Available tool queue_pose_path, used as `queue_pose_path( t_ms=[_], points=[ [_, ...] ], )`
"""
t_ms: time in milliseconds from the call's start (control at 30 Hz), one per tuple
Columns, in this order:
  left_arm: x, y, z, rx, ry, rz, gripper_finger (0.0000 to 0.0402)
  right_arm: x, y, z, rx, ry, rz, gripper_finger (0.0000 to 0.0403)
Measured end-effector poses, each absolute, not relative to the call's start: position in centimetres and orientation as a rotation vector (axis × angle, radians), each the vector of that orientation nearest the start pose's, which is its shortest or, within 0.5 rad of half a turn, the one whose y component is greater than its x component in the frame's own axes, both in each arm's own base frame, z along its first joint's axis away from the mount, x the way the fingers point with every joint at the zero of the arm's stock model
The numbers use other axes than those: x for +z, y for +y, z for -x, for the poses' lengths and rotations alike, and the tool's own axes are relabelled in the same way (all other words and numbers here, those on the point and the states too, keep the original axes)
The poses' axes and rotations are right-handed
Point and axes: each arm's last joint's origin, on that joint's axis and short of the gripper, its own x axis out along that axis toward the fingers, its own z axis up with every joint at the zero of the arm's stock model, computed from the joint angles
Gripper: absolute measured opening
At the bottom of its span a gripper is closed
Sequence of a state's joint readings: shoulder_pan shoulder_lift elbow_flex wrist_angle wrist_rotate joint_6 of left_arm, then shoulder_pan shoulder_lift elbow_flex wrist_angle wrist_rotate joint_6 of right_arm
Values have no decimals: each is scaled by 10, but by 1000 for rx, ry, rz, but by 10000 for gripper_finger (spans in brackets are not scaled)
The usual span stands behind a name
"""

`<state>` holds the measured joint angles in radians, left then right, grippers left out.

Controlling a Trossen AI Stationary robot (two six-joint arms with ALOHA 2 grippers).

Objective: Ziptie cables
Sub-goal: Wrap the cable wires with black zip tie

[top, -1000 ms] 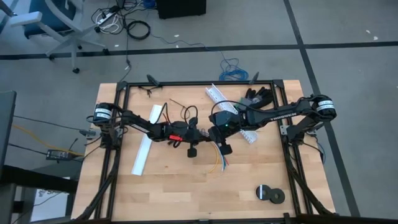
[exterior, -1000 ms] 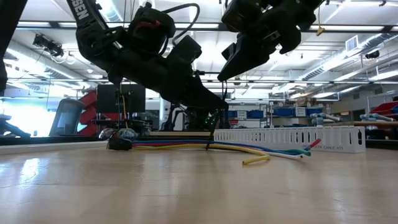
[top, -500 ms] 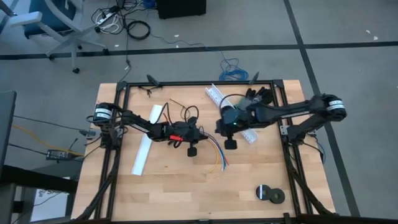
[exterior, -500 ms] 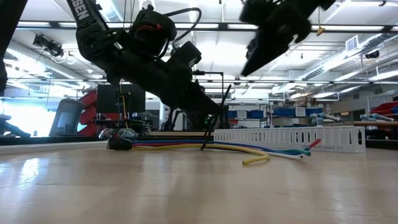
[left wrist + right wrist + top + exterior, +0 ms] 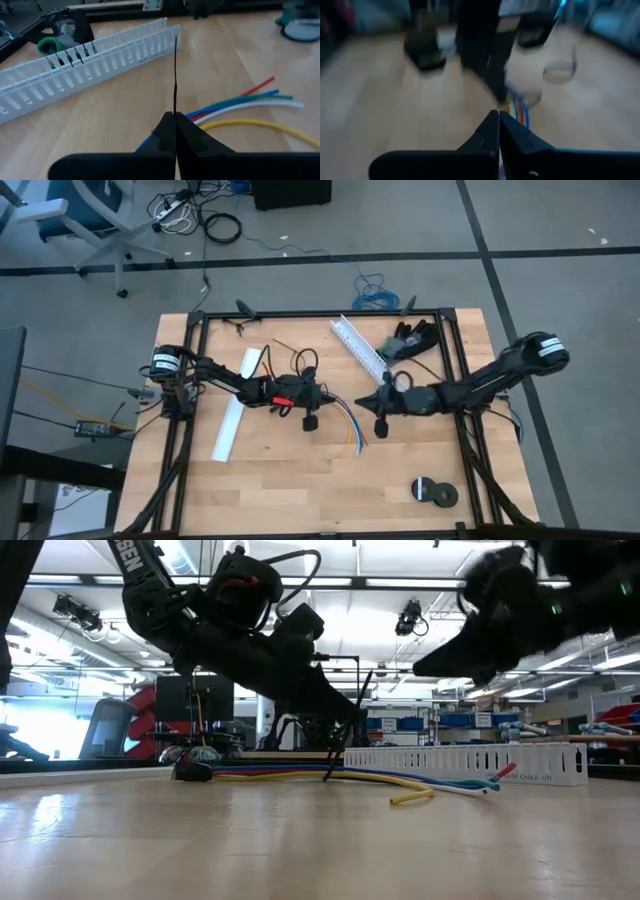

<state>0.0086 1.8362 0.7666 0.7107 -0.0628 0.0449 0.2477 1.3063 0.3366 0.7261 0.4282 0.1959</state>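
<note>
The right wrist view is smeared, so little beyond the right gripper point(image 5: 498, 131), its 2 dark fingers pressed together on nothing, and a streak of coloured wire ahead of it can be made out. In the high view that gripper point(image 5: 369, 402) hangs above the table point(image 5: 270, 480) just right of the wire ends. In the low view the right arm is a dark blur at the upper right.

The loose bundle of thin cables point(image 5: 347, 427), yellow, blue, white, green and red, lies flat near the middle of the table. Its long axis runs from under the left gripper point(image 5: 328, 396) toward the table's near edge, the free ends fanning apart. In the low view the bundle point(image 5: 300, 776) stretches along the wood from a small dark end at the left to splayed tips at the right.

The left gripper point(image 5: 175, 119) is clamped tight on 1 very thin black plastic ziptie point(image 5: 175, 75), which stands up from the fingertips, pointing toward the white slotted plastic channel point(image 5: 90, 65). The ziptie's lower part shows below the fingers. In the low view it leans point(image 5: 352, 725) above the cables.
</note>
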Motion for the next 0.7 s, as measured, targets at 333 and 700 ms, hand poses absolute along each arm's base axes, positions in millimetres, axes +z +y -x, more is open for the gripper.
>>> queue_pose_path(
  t_ms=[333, 700],
  points=[
    [143, 4, -352, 57, 311, 32, 0, 134, 29, -251, -237, 51, -169, 3],
    [143, 4, -352, 61, 300, 79, 0, 132, 27, -263, -216, 50, -139, 56]
  ],
)
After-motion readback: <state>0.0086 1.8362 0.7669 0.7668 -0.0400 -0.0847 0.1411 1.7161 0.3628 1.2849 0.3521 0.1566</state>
